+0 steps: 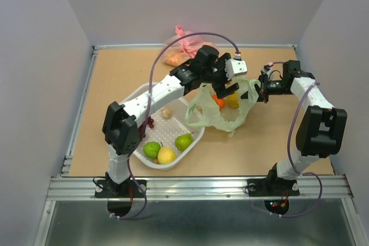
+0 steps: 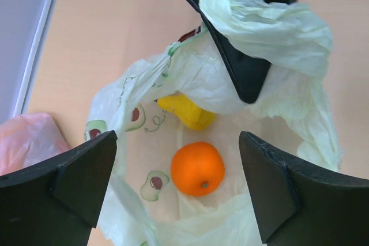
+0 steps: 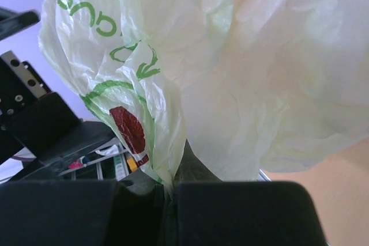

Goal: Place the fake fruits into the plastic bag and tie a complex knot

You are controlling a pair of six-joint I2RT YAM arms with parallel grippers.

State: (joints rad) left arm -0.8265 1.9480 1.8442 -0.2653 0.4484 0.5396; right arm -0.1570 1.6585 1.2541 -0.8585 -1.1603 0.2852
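Left pincer [image 2: 176,181] wide above plastic bag [image 2: 277,36]

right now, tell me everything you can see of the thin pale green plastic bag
Thin, crinkly, translucent pale green plastic bag, printed with avocado drawings, resting on the tan table beside the white basket, its mouth open upward. A glossy orange and a yellow fruit lie inside. The right gripper is shut on its raised rim; the open left gripper hangs over the mouth.
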